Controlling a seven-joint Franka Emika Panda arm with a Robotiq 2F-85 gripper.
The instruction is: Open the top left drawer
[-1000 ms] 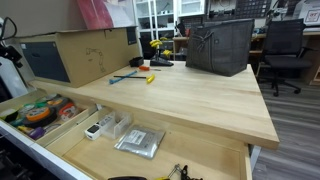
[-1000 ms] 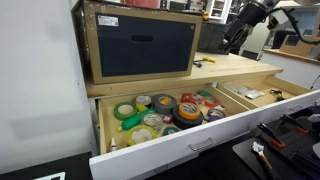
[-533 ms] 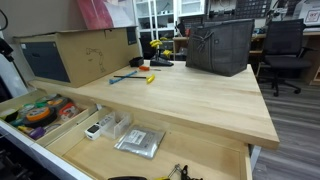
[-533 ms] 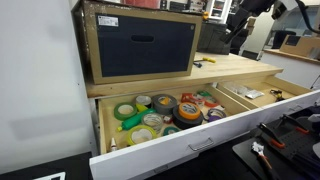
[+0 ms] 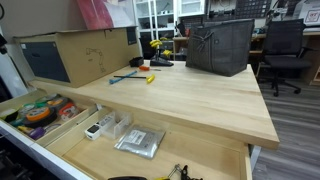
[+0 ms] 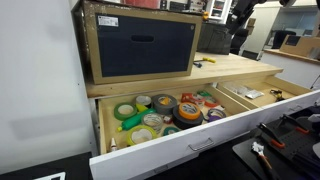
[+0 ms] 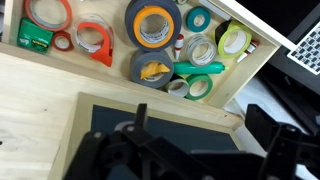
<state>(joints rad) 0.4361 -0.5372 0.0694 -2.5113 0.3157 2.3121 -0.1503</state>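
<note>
The top left drawer [image 6: 185, 146] is pulled far out, with its white front towards the camera. Its wood inside holds orange, green and grey tape rolls [image 6: 160, 112]. It also shows at the left edge of an exterior view [image 5: 40, 112] and along the top of the wrist view [image 7: 150, 40]. My arm [image 6: 240, 14] is high at the back, well above the bench and away from the drawer. In the wrist view my gripper [image 7: 200, 130] looks down from high up, with dark fingers wide apart and nothing between them.
A cardboard box with a dark blue end panel [image 6: 140, 45] stands on the wood benchtop [image 5: 190, 95] above the drawer. The wider drawer [image 5: 135, 140] with a clear box and a silver packet is also open. A dark bag [image 5: 220, 45] and small tools [image 5: 135, 75] lie on the bench.
My arm has risen and drawn back toward the top of the exterior view. The drawers and objects have not moved.
</note>
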